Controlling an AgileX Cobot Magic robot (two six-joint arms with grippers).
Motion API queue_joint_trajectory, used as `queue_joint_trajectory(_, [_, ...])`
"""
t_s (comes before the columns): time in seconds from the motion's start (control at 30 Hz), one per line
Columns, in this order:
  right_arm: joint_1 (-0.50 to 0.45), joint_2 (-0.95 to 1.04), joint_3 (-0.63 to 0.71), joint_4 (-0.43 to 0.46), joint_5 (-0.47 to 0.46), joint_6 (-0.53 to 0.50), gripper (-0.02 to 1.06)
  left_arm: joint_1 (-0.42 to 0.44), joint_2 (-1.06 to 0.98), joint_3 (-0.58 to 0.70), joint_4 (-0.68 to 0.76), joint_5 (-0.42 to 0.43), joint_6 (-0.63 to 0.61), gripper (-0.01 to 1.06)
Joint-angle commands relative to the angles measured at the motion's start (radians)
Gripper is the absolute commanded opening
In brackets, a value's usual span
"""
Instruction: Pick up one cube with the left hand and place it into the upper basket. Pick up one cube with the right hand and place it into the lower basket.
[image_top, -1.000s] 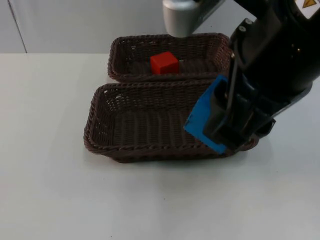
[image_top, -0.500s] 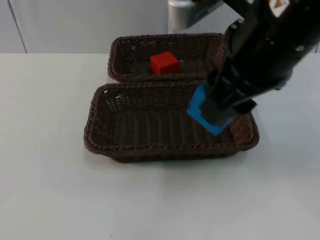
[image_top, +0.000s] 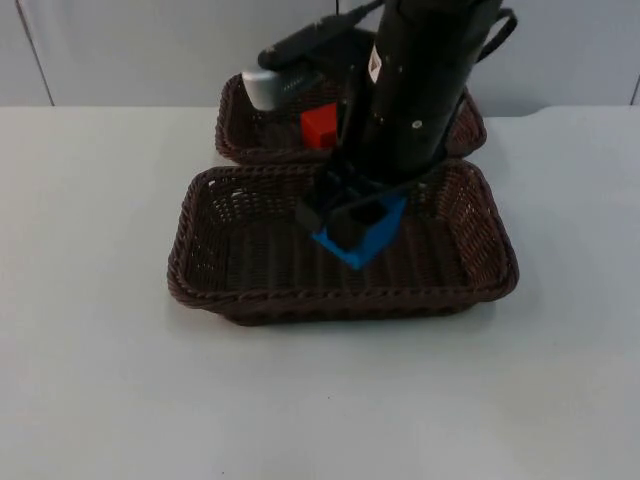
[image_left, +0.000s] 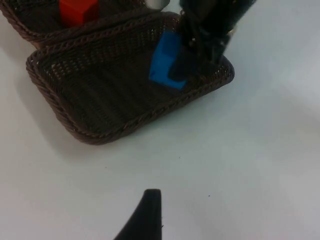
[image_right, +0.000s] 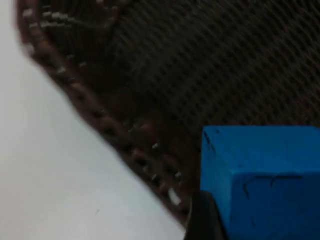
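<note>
Hovering over the lower wicker basket, the right gripper is gripping the blue cube; next it needs lowering and releasing. The red cube is lying in the upper basket at twelve o'clock; the left gripper is waiting, grip unclear.

Right gripper holds blue cube over lower basket.

The white table runs back to the grey partition wall at its far edge. Two dark brown woven baskets rest directly on it, touching along their long sides. The upper basket sits close to the far edge, about midway between the left and right edges. The lower basket lies just in front of it, nearer the table's middle, and is also seen in the left wrist view.
</note>
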Motion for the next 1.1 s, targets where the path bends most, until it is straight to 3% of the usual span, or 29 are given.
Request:
queue_joint_trajectory(0.0, [-0.018, 0.029, -0.034, 0.012, 0.010, -0.007, 0.00, -0.006, -0.005, 0.005, 0.006, -0.007, 0.002, 0.92])
queue_joint_trajectory(0.57, [-0.070, 0.175, -0.076, 0.024, -0.165, 0.006, 0.03, -0.006, -0.005, 0.005, 0.011, -0.009, 0.002, 0.92])
queue_joint_trajectory(0.7, [-0.070, 0.191, -0.076, 0.024, -0.177, 0.039, 0.35, -0.006, -0.005, 0.005, 0.011, -0.009, 0.002, 0.92])
queue_joint_trajectory(0.73, [-0.070, 0.191, -0.076, 0.024, -0.177, 0.039, 0.35, -0.006, -0.005, 0.005, 0.011, -0.009, 0.002, 0.92])
queue_joint_trajectory(0.83, [-0.070, 0.197, -0.076, 0.024, -0.177, 0.039, 0.64, -0.006, -0.005, 0.005, 0.011, -0.009, 0.002, 0.92])
queue_joint_trajectory(0.87, [-0.070, 0.197, -0.076, 0.024, -0.177, 0.039, 0.64, -0.006, -0.005, 0.005, 0.011, -0.009, 0.002, 0.92])
queue_joint_trajectory(0.93, [-0.070, 0.195, -0.076, 0.022, -0.173, 0.039, 0.79, -0.006, -0.005, 0.005, 0.011, -0.009, 0.002, 0.92])
queue_joint_trajectory(1.07, [-0.070, 0.177, -0.076, 0.015, -0.163, 0.039, 0.83, -0.006, -0.005, 0.005, 0.011, -0.009, 0.002, 0.92])
